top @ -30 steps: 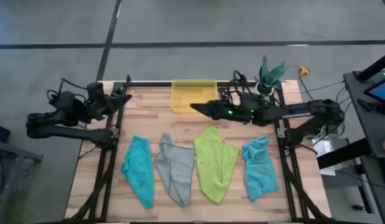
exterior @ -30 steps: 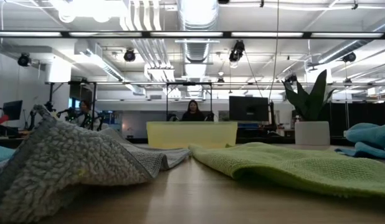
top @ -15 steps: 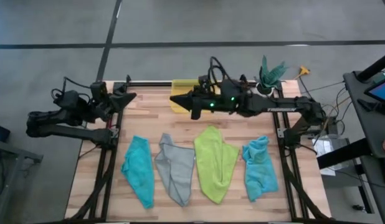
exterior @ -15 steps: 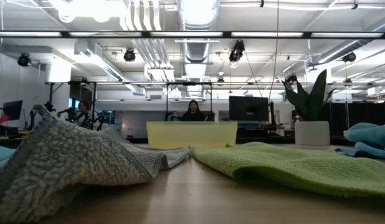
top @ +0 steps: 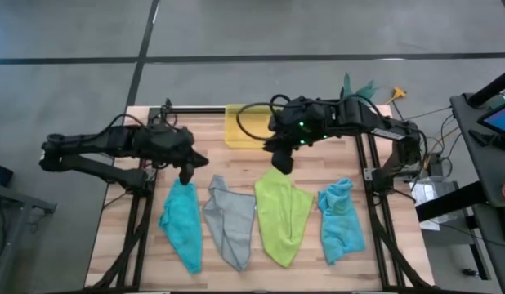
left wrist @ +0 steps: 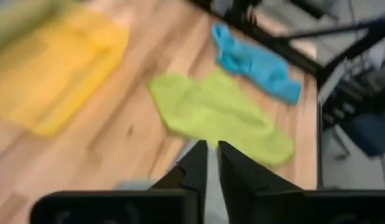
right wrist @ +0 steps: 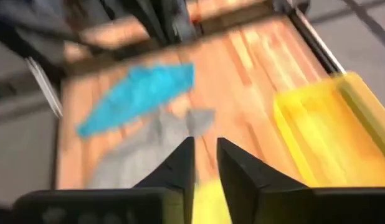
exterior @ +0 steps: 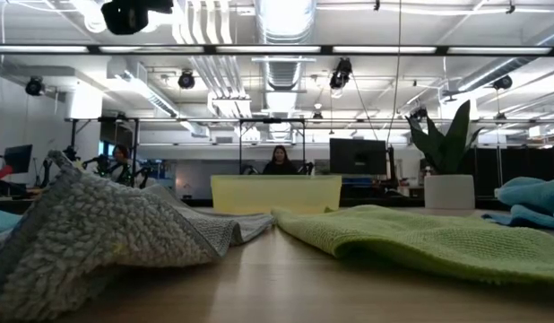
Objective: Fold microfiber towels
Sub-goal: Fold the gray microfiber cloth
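Microfiber towels lay in a row across the near half of the wooden table (top: 236,273), seen from above: a teal towel (top: 181,222) at the left end, a grey towel (top: 229,222) beside it, a lime green towel (top: 283,214) next, and a second teal towel (top: 341,218) at the right end. All four were rumpled and unfolded, none touching its neighbour.

At 12 o'clock on the table stood a yellow translucent bin (top: 239,124); nothing showed inside it in the high or low view.

From the left edge, the left gripper (top: 187,175) slanted down toward the grey towel, well above the table. Its wrist view showed the two fingers (left wrist: 196,163) parted by only a narrow slit, with nothing between them. From the right, the right gripper (top: 282,159) hung over the 12 o'clock tip of the lime green towel. Its fingers (right wrist: 182,163) stood a little apart and were likewise empty.

A potted plant (top: 355,96) sat at the table's 1 o'clock corner. Beyond the table, the low view showed an open workroom with ceiling ducts, monitors and seated people (exterior: 279,161).
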